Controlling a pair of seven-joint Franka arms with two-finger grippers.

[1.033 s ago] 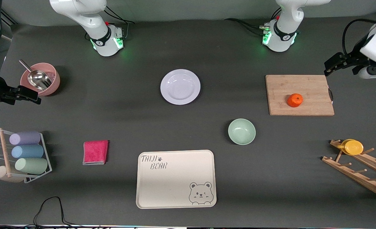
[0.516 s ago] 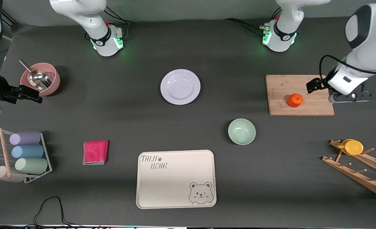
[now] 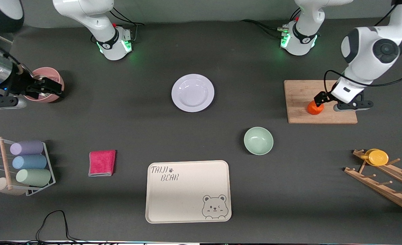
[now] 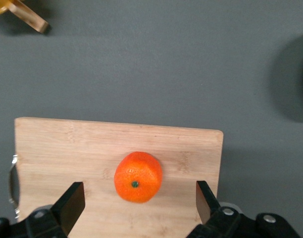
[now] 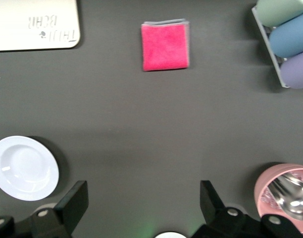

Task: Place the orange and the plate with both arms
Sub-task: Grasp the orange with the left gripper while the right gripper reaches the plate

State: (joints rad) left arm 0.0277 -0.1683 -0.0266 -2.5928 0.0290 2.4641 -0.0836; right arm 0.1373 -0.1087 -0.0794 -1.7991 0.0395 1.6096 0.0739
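Observation:
The orange (image 3: 312,109) sits on a wooden cutting board (image 3: 301,92) at the left arm's end of the table. My left gripper (image 3: 320,99) is open and hangs well above the orange. In the left wrist view the orange (image 4: 138,177) lies below the open fingers of the left gripper (image 4: 138,198), untouched. The pale lavender plate (image 3: 193,93) lies on the table between the two arm bases. My right gripper (image 3: 48,86) is open and empty over the pink bowl (image 3: 59,85). The right wrist view shows the right gripper (image 5: 143,198) open, with the plate (image 5: 24,168) off to one side.
A mint-green bowl (image 3: 258,140) is nearer the camera than the board. The cream bear tray (image 3: 173,200) lies near the front edge. A pink cloth (image 3: 102,162), a cup rack (image 3: 27,166) and a wooden rack with a yellow mug (image 3: 378,157) stand around.
The left arm has swung in from the table's end, and its gripper is now over the orange. The right gripper has moved from beside the pink bowl to over it.

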